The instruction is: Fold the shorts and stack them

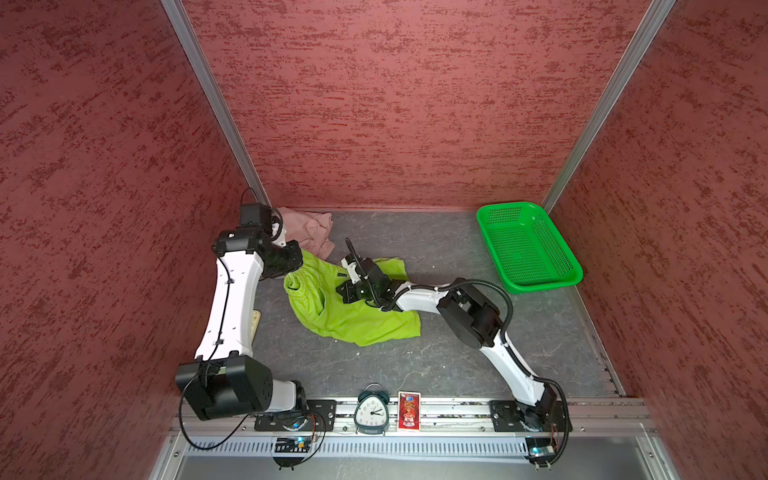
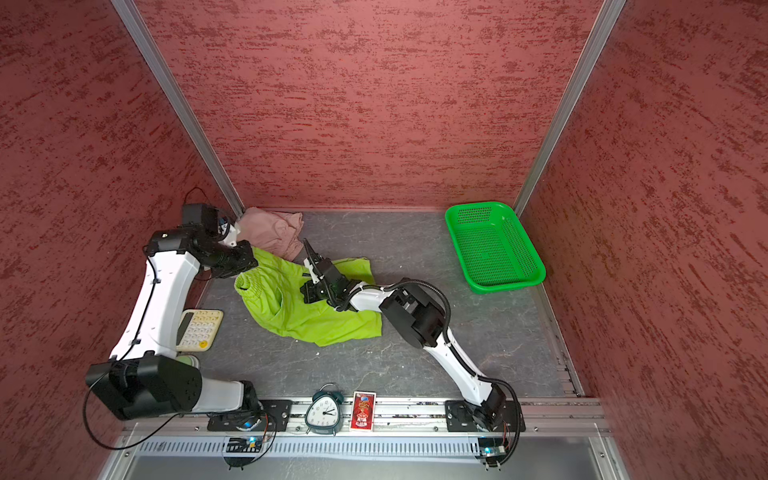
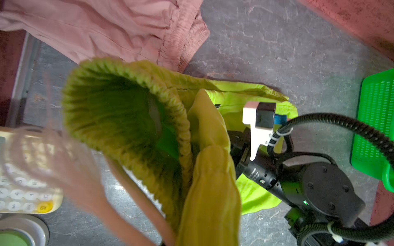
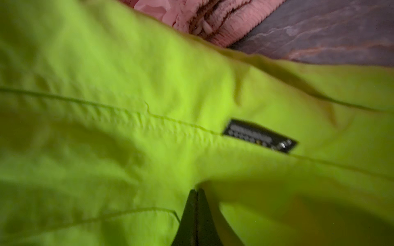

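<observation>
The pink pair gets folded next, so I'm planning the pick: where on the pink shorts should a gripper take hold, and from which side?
Probably the gathered waistband of the pink shorts, approached from the table on its right in both top views: that thick edge faces there, walls close its far and left sides, and the lime green shorts crowd its near edge.

Lime green shorts (image 1: 353,316), plain and vivid, carry a small black label (image 4: 259,136) with what may be pale lettering, too blurred to be sure. The dusty pink shorts (image 1: 309,232) are plain too. Bright green on the basket (image 1: 536,286), dotted with perforations. The table (image 1: 436,353) shows dark grey, pale-veined like marble; the walls (image 1: 395,104) red, streaked darker. The calculator (image 2: 199,330) is cream with one yellow key.
</observation>
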Controlling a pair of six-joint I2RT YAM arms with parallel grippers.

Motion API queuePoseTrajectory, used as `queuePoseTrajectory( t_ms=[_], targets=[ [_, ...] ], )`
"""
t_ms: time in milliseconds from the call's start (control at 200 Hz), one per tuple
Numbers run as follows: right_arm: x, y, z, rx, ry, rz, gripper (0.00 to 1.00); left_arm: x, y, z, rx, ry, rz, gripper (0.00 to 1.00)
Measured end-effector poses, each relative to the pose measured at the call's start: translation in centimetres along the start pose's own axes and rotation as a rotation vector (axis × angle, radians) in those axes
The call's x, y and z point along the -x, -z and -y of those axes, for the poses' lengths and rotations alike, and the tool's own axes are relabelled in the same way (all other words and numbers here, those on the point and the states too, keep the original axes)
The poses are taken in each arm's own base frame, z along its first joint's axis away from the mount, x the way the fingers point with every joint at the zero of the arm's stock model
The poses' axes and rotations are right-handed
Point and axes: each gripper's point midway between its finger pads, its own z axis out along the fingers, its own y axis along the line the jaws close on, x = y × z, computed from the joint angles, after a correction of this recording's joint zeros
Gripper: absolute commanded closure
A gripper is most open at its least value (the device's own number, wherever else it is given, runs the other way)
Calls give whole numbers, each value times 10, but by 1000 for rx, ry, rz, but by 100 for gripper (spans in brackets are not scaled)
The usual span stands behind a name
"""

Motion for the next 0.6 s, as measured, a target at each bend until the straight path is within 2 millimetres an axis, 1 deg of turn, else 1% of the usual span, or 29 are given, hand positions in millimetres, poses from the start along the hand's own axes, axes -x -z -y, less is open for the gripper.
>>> queuePoseTrajectory(
  t_ms=[25, 55, 125, 185, 260, 296, 346, 376, 416, 486, 561, 601],
  targets=[
    [0, 5, 1, -11, 5, 0, 85, 3, 4, -2, 10, 1, 10, 100],
    [1, 16, 1, -28, 15, 3, 80, 7, 9, -3, 23, 1, 24, 100],
    [6, 47, -2, -55, 26, 7, 71, 17, 19, -3, 35, -3, 57, 100],
    [20, 80, -2, -78, 31, 35, 65, 22, 23, -1, 38, -11, 74, 100],
    [40, 118, 6, -123, 39, 92, 61, 20, 21, 7, 32, -33, 66, 100],
    [44, 132, 10, -144, 38, 111, 60, 16, 16, 13, 26, -48, 54, 100],
    [47, 151, 23, -190, 28, 133, 59, 9, 8, 22, 19, -72, 29, 100],
    [43, 160, 33, -217, 17, 132, 59, 4, 3, 28, 13, -86, 11, 100],
    [34, 167, 44, -244, 2, 123, 58, -3, -6, 36, 5, -103, -20, 100],
    [7, 171, 63, -292, -27, 66, 57, -13, -19, 46, -1, -122, -68, 100],
    [-27, 171, 81, -337, -56, -15, 55, -19, -33, 52, 1, -127, -107, 100],
    [-42, 171, 89, -358, -72, -53, 55, -21, -40, 54, 3, -126, -123, 100]
  ],
)
